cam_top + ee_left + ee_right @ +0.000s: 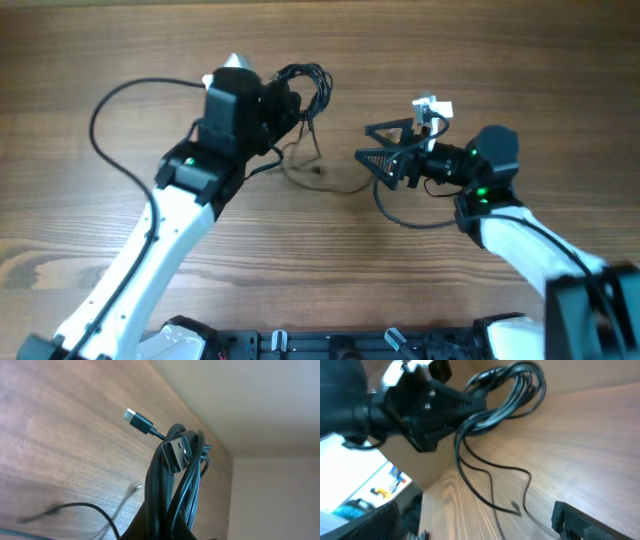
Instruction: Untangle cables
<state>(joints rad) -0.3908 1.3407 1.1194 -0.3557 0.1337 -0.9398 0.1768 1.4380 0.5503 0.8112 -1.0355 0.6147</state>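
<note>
Left end effector (283,105) clamps the cable bundle (308,78), lifted off the desk (500,50). Right end effector (363,143) is open & empty. We see loose strands (317,168) hang btwn them, nearer the left arm.

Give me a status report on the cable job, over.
Left gripper shut on black cable bundle, held above table. Right gripper open, empty. Loose strands trail down onto the wood between the arms.

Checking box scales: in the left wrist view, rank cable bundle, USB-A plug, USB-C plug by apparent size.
1. cable bundle
2. USB-A plug
3. USB-C plug, which looks farther back, so the plugs' true order is unsure.
</note>
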